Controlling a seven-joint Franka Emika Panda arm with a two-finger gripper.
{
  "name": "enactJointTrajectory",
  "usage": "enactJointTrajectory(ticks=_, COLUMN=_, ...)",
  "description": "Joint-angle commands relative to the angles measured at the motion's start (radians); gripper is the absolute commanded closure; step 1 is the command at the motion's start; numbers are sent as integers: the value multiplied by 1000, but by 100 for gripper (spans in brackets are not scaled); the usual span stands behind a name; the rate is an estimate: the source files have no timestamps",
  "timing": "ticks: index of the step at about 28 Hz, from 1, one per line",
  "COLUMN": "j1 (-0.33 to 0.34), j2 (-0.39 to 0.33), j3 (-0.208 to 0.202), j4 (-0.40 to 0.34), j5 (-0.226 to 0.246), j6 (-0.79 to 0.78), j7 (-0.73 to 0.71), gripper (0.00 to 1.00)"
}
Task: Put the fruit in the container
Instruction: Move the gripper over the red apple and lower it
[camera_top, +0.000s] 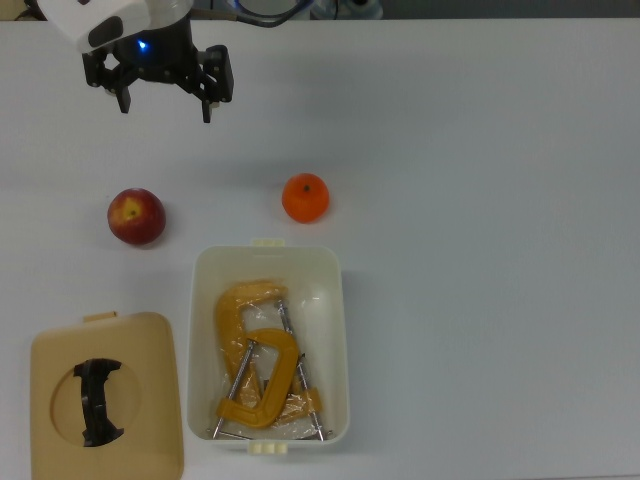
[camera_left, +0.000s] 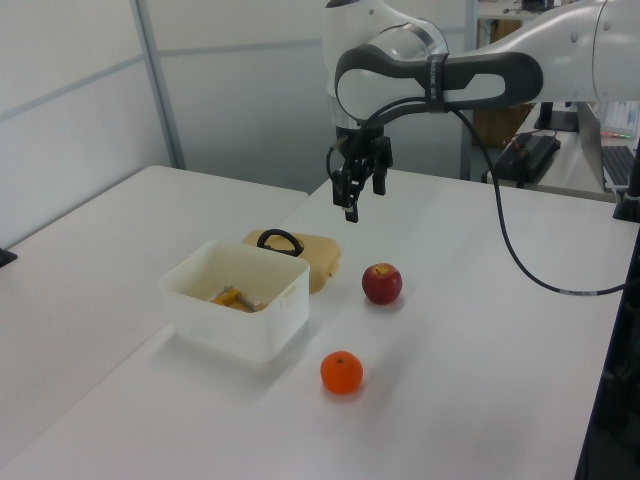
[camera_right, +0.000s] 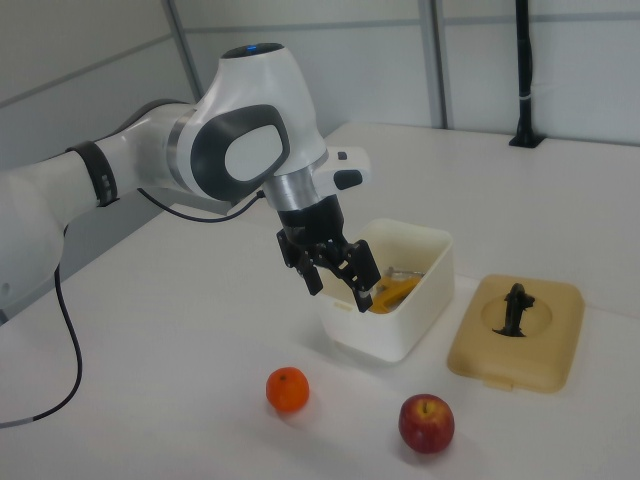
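Top view: on the white table the apple and orange lie apart, just outside the tub holding yellow clamps; a tan lid lies beside it. The claw hangs open, empty. Left view: grey wall panels, perhaps partitions, stand behind.

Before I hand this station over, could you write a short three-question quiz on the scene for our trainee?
1. True or false: the apple already lies inside the container.
2. What fills the container now? A) yellow clamps B) an orange C) nothing
3. In the top view, which fruit lies nearer the lid?

Key: 1 false, it sits on the table. 2 A. 3 The apple; the orange lies further right. The gripper hangs open, empty.
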Motion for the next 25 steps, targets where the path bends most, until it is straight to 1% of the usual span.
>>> enactJointTrajectory(ticks=1, j1=-10, j2=-21, j3=-8, j4=-44, j5=17, j6=-2, j7=-51, gripper=0)
enactJointTrajectory(ticks=5, j1=-10, j2=-21, j3=-10, j4=-69, j5=13, j6=25, j7=-68, gripper=0)
enactJointTrajectory(ticks=12, j1=-10, j2=-15, j3=-17, j4=-158, j5=10, j6=139, j7=-59, gripper=0)
enactJointTrajectory(ticks=17, j1=-11, j2=-9, j3=-19, j4=-196, j5=1, j6=185, j7=-61, gripper=0)
enactJointTrajectory(ticks=22, j1=-11, j2=-7, j3=-34, j4=-244, j5=-22, j6=249, j7=-61, gripper=0)
enactJointTrajectory(ticks=25, j1=-11, j2=5, j3=-49, j4=-256, j5=-22, j6=288, j7=-61, gripper=0)
